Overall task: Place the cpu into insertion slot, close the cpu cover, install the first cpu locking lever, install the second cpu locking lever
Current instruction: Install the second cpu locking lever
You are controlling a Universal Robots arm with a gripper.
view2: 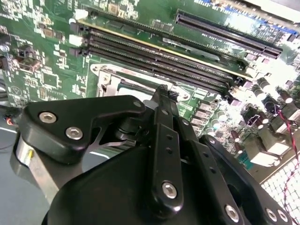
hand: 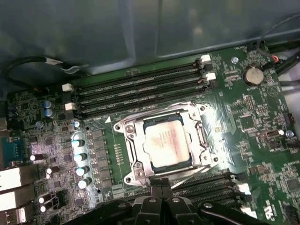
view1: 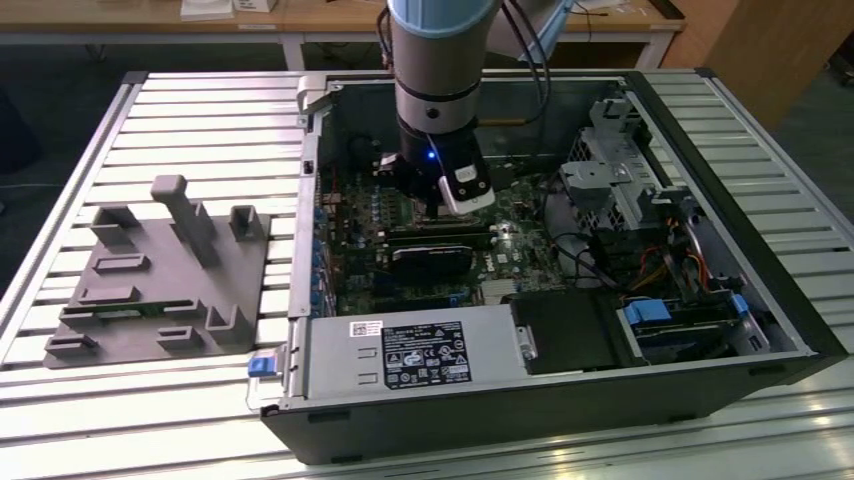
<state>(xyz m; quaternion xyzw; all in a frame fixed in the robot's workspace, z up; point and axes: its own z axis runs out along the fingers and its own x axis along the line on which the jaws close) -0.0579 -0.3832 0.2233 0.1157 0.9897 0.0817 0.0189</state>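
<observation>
Currently the cpu [hand: 165,143] is seated in the insertion slot [hand: 140,161], and the cpu cover [hand: 199,136] is laid flat around it, silver face showing through the cut-out. The gripper [hand: 159,183] is held just beside the socket edge, fingers [view2: 164,105] pressed together with nothing gripped. Lever step is judged to be in hand. A lever [hand: 197,171] is seen along the socket's side; a precise push with the closed tips is called for.

Pale brushed-metal cpu [hand: 165,146] under shiny silver metal cpu cover [hand: 199,136]; matt black, seemingly plastic claw [hand: 160,188].
</observation>
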